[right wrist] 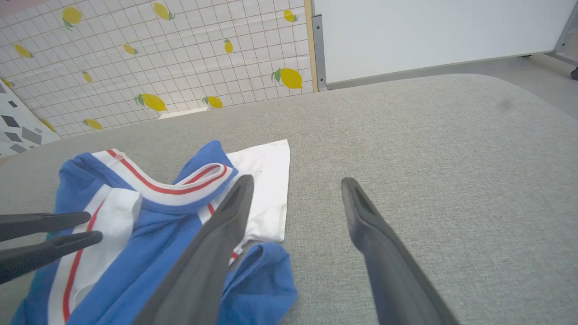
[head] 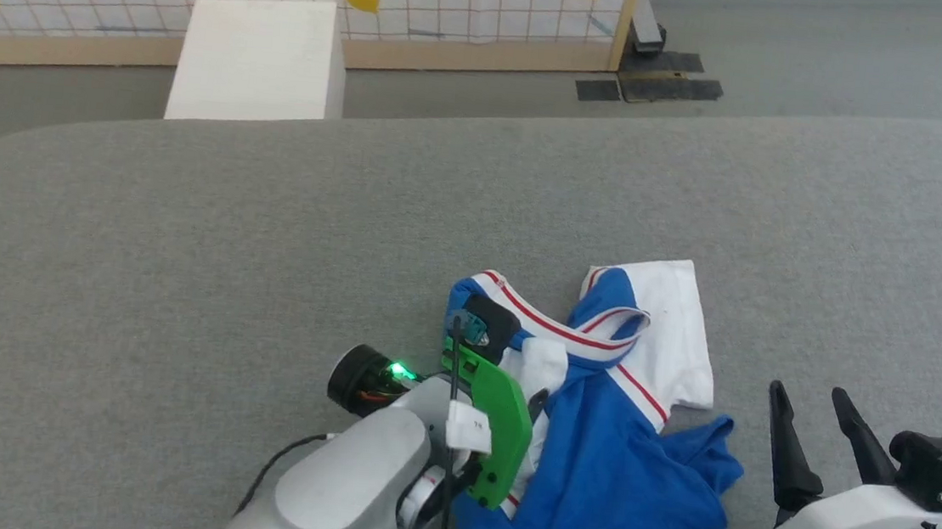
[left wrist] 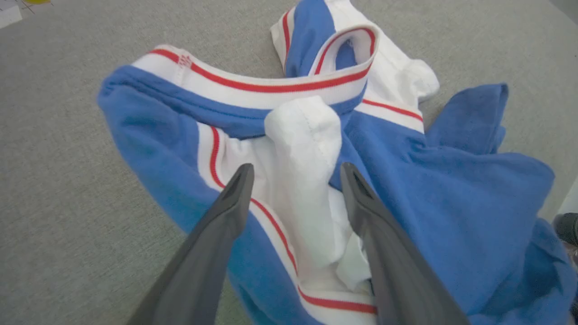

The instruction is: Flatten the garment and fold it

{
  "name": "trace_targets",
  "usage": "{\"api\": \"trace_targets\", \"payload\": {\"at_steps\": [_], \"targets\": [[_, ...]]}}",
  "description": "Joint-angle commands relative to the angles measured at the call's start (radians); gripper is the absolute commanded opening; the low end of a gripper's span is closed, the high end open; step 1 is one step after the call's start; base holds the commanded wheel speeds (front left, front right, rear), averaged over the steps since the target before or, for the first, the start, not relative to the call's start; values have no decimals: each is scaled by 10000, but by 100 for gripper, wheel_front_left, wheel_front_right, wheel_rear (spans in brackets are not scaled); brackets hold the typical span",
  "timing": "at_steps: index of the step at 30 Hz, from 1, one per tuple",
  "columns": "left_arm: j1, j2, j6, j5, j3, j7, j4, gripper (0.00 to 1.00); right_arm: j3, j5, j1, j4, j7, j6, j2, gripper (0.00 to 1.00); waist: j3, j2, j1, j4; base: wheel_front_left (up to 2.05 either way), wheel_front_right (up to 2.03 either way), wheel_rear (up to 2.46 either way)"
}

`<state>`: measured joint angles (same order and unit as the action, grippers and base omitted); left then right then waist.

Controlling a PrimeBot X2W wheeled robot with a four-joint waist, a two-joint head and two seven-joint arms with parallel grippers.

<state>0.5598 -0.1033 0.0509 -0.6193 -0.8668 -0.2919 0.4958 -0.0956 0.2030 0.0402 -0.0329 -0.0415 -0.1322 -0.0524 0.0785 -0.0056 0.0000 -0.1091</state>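
One blue-and-white garment (head: 607,464) lies crumpled, unfolded.

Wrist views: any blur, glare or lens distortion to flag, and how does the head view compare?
Left wrist view: shirt slightly soft near the left claw; right wrist view: sharp, table edge looks bowed, likely the wide lens; head view: even light, faint shadows, no glare.

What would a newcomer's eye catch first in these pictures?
The crumpled blue garment with white, red-striped trim lies bunched on the grey table. The left end effector hangs open over a white fold of it; the right end effector stands open to its right.
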Motion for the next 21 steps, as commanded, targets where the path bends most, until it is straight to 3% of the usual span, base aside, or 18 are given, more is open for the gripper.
{"api": "trace_targets", "payload": {"at_steps": [1,3,4,5,6,8,13,14,17,21], "targets": [[222,36,-34,-174,-17,-216,262,100,27,93,-138,-52,90,15,22,100,175,56,0,-239,0,0,0],[346,80,-87,-287,-27,-468,530,99,24,127,-138,-125,147,15,22,100,230,56,0,-338,0,0,0],[388,101,-127,-356,-17,-546,622,50,8,141,-133,-166,182,15,22,100,248,56,0,-374,0,0,0],[419,111,-177,-385,-35,-597,676,35,-2,152,-129,-199,207,15,22,100,258,56,0,-397,0,0,0],[445,121,-233,-418,-49,-623,718,0,-11,158,-130,-233,233,15,22,100,271,56,0,-417,0,0,0],[439,144,-396,-549,-74,-719,751,0,-32,168,-137,-283,272,15,22,100,280,56,0,-430,0,0,0],[571,190,-487,-586,290,533,306,0,-134,127,-172,-332,279,15,22,100,177,56,0,-212,0,0,0],[373,-13,-216,-803,1147,2016,-469,0,-136,129,-170,-272,230,15,22,100,80,56,0,-20,0,0,0],[-39,-381,53,-1104,1861,2750,-1073,0,-159,104,-122,-228,197,15,22,100,18,56,0,98,0,0,0],[-1063,-1162,784,-1571,2872,3205,-1668,0,-160,87,-71,-173,153,15,22,100,-57,56,0,173,0,0,0]]}}
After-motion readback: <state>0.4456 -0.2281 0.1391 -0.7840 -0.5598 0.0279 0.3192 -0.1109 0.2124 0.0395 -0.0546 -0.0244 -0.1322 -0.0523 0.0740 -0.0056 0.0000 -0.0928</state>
